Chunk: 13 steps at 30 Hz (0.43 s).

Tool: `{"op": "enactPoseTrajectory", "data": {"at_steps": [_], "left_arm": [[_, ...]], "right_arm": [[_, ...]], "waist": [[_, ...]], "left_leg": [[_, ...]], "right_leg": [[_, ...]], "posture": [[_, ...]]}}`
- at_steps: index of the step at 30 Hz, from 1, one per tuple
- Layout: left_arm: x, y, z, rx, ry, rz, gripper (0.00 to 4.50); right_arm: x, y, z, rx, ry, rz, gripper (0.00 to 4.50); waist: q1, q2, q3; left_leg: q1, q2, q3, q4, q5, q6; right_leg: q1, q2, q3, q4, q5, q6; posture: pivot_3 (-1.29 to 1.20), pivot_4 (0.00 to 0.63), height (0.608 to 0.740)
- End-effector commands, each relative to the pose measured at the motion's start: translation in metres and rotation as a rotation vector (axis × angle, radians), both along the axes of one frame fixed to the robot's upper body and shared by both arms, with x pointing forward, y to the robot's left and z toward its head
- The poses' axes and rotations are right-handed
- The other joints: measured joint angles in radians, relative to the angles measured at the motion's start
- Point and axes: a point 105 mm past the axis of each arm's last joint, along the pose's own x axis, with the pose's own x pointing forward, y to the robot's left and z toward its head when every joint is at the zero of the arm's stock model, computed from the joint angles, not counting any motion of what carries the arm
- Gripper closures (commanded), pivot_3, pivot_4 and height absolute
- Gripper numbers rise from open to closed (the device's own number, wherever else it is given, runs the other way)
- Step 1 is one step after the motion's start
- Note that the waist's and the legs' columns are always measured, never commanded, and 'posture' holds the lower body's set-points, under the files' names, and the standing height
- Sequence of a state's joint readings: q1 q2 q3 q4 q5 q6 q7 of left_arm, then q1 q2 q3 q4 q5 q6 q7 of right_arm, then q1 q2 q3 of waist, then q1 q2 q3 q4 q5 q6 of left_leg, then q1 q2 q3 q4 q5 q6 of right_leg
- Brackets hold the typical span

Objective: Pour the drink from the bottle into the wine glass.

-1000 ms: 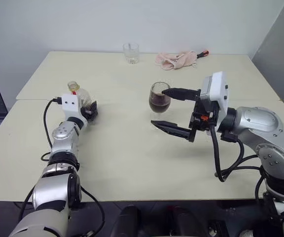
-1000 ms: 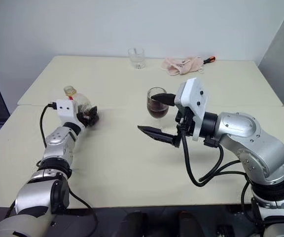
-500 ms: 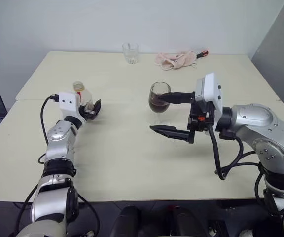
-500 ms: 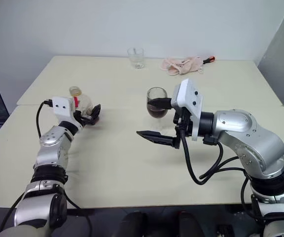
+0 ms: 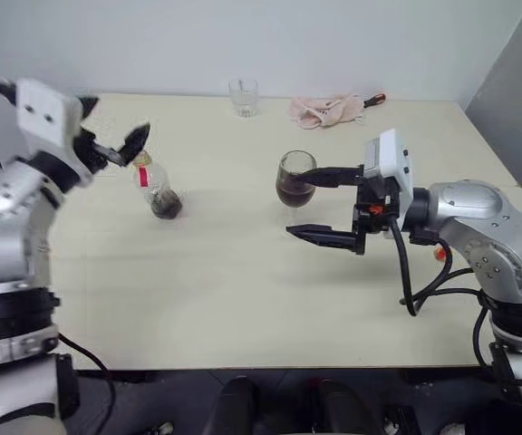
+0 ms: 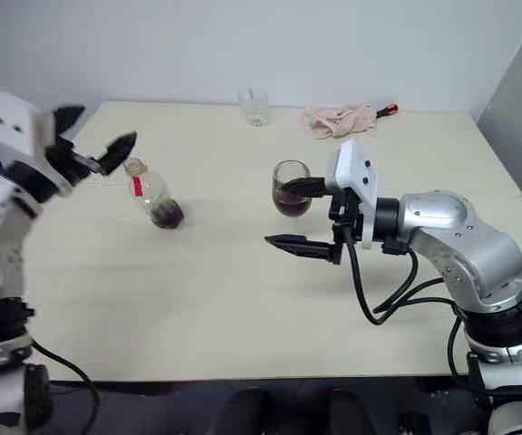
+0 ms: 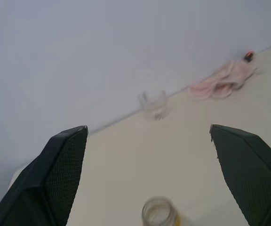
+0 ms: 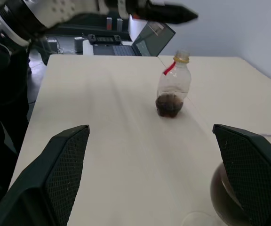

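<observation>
The bottle point(image 5: 157, 188) stands on the table with a little dark drink point(image 5: 165, 207) in its bulbous base, and it shows again as the bottle point(image 8: 173, 89). My left gripper point(image 5: 120, 116) hangs open in the air above and left of it, touching nothing. The wine glass point(image 5: 294, 178) stands mid-table with dark drink in its bowl. My right gripper point(image 5: 295, 204) is open and points left. Its far finger crosses in front of the bowl, and nothing is gripped. In the right wrist view the wine glass point(image 8: 241, 188) sits close by one finger.
A short clear tumbler point(image 5: 241, 97) and a crumpled pink cloth point(image 5: 326, 109) lie near the table's far edge. A small red-tipped object point(image 5: 376, 97) lies next to the cloth. A laptop point(image 8: 145, 40) sits beyond the table's left side. Bare tabletop point(image 5: 225, 272) stretches between bottle and glass.
My left gripper has let go of the bottle, opened wide and risen up and back. The bottle now stands free on the table. The right gripper has hardly moved.
</observation>
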State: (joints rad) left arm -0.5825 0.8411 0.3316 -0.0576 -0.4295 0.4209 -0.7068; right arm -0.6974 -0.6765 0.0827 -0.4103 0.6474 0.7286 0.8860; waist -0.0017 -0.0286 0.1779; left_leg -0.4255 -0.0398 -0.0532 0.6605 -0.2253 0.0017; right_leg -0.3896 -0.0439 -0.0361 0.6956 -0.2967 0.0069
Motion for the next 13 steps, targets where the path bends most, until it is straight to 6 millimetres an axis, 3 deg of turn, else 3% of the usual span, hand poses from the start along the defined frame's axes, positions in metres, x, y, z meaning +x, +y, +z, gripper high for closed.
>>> {"op": "enactPoseTrajectory", "data": {"at_steps": [1, 8, 13], "left_arm": [[-0.034, -0.025, -0.004, 0.013, 0.108, -0.285, 0.04], [-0.053, -0.004, -0.004, 0.096, 0.211, -0.331, 0.04], [-0.056, -0.005, -0.012, 0.090, 0.264, -0.367, 0.04]], "right_arm": [[0.007, -0.028, 0.012, 0.007, -0.047, -0.064, 0.00], [0.027, -0.083, 0.016, 0.055, 0.021, -0.174, 0.00], [0.032, -0.093, 0.010, 0.014, 0.033, -0.176, 0.00]], "waist": [[-0.001, 0.000, 0.000], [-0.001, 0.001, 0.001], [-0.001, 0.003, 0.002]], "left_leg": [[0.000, 0.000, 0.000, 0.000, 0.000, 0.000], [0.000, 0.001, 0.001, 0.000, -0.001, 0.001], [0.001, 0.001, 0.002, 0.000, -0.001, 0.002]], "right_leg": [[0.000, 0.000, 0.000, 0.000, 0.000, 0.000], [0.000, 0.000, 0.000, 0.000, -0.001, -0.001], [0.000, 0.000, 0.000, 0.000, -0.001, -0.002]], "posture": [[0.00, 0.150, 0.740], [0.00, 0.150, 0.740], [0.00, 0.150, 0.740]]}}
